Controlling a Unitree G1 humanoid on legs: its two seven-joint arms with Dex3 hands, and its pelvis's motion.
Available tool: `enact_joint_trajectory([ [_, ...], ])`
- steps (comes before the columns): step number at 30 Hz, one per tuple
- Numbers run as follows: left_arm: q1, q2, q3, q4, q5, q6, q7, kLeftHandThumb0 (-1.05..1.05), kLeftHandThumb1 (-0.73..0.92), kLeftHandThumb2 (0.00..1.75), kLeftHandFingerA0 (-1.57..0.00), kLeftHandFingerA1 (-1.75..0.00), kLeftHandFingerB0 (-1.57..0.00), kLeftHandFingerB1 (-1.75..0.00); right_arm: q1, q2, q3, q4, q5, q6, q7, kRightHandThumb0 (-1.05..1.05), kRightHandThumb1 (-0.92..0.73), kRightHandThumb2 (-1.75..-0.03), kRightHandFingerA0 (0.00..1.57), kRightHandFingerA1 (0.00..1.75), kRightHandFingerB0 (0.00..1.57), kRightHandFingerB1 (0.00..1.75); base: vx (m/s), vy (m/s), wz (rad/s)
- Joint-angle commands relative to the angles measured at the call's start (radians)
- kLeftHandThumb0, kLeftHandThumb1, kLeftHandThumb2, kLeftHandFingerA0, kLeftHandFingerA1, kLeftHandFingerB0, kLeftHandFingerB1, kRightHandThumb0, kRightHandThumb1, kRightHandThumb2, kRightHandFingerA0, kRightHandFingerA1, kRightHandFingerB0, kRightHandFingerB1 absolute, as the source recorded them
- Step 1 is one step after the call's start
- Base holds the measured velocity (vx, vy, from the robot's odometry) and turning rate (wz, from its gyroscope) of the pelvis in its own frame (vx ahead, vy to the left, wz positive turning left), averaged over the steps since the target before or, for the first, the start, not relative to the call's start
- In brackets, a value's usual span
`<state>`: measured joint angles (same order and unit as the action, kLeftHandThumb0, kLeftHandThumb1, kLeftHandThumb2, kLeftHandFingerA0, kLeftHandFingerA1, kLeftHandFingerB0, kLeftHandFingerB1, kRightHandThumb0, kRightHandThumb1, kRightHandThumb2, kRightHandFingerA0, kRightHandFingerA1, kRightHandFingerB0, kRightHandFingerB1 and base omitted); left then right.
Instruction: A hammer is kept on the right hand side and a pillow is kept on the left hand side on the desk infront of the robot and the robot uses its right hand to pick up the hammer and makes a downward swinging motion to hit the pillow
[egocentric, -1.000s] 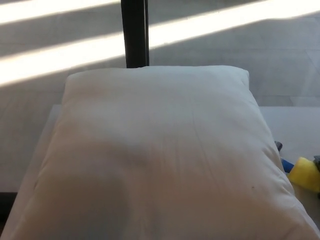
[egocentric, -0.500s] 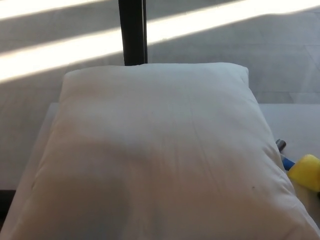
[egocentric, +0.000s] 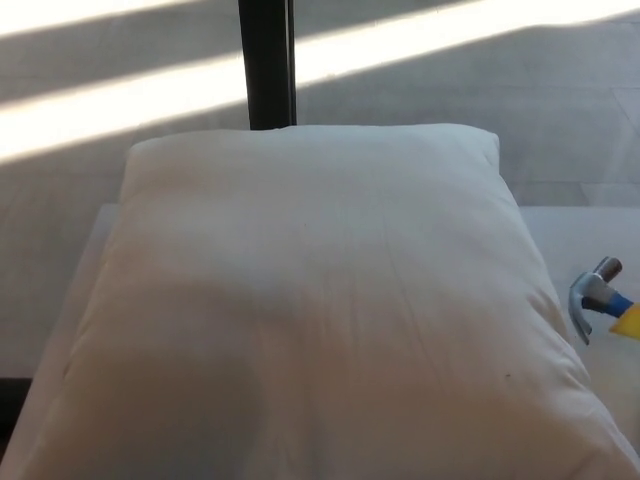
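Now the hammer (egocentric: 598, 294) is seen at the right edge of the view, its metal head close beside the pillow's right side, its blue and yellow handle cut off by the frame. Neither hand is shown, so whether the hammer is gripped cannot be told. The pillow (egocentric: 310, 310) fills much of the desk (egocentric: 585, 240). Judged from this, a raised, downward swing is called for next. No writing can be read.

No readable text or labels anywhere.
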<state>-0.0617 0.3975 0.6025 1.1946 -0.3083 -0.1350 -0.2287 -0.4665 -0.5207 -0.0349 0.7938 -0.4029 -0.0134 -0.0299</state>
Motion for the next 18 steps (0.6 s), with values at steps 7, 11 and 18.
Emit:
enact_joint_trajectory([
  [7,0.030,0.024,0.013,-0.001,-0.025,-0.025,-0.021,-0.55,0.62,0.59,-0.66,-0.48,-0.60,-0.45,-0.087,0.084,-0.389,-0.146,0.497,0.238,0.212,-0.25,-0.47,-1.23,1.03,1.75,0.83,1.63,0.00,0.000,0.00],
  [11,0.044,0.018,0.012,0.002,-0.023,-0.033,-0.023,-0.56,0.62,0.60,-0.67,-0.48,-0.59,-0.44,-0.100,0.106,-0.422,-0.238,0.544,0.355,0.258,-0.23,-0.56,-1.16,1.00,1.75,0.64,1.74,0.00,0.000,0.00],
  [18,0.049,0.018,0.018,0.013,-0.029,-0.031,-0.034,-0.54,0.64,0.60,-0.64,-0.46,-0.58,-0.43,-0.198,0.159,-0.537,-0.345,0.734,0.753,0.305,-0.26,-0.73,-1.10,0.98,1.75,0.64,1.75,0.00,0.000,0.00],
])
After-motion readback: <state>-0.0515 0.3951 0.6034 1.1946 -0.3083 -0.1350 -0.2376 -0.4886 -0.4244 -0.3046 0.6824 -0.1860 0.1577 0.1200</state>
